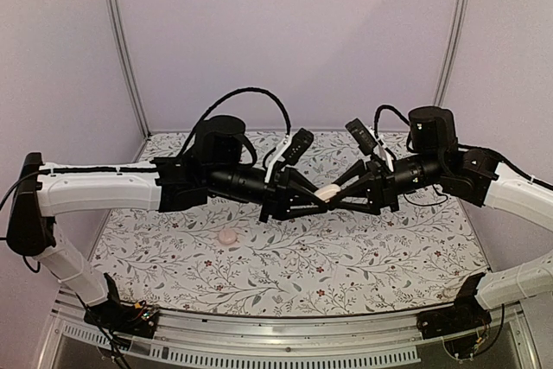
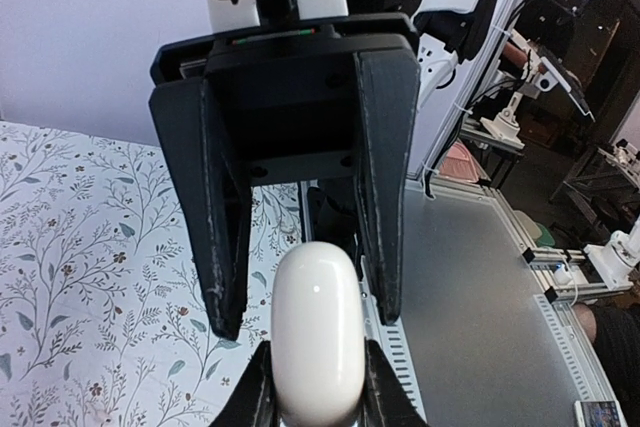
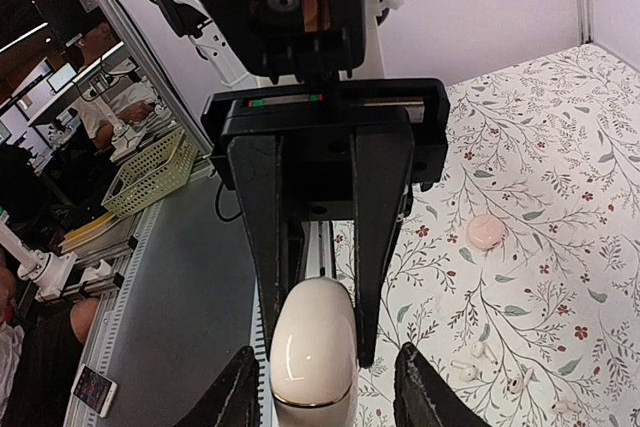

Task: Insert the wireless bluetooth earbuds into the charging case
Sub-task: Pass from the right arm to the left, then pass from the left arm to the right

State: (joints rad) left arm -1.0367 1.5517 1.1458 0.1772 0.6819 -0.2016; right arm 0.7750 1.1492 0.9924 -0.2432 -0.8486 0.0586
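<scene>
Top external view has both arms meeting in mid-air over the flowered table (image 1: 363,257), with the cream charging case (image 1: 328,191) between their tips. The left gripper (image 2: 318,387) is clamped on the case, a finger pressed on each flank. The right gripper (image 3: 328,367) has its jaws spread on either side of the other end, with a gap showing on both sides in its own wrist view, so it grips nothing.

A pale pink lump lies on the table, well apart from the case and nearer the left arm. A few small white bits (image 3: 470,372) lie on the cloth too, likely the earbuds.

The case looks closed: only a smooth shell and a thin seam near the right gripper's end show, so what is inside it cannot be seen.

This looks like the early stage, readying the case, with nothing inserted yet. Next, the lid probably has to be opened at that seam while the left gripper steadies the body; the glossy shell could slip.
</scene>
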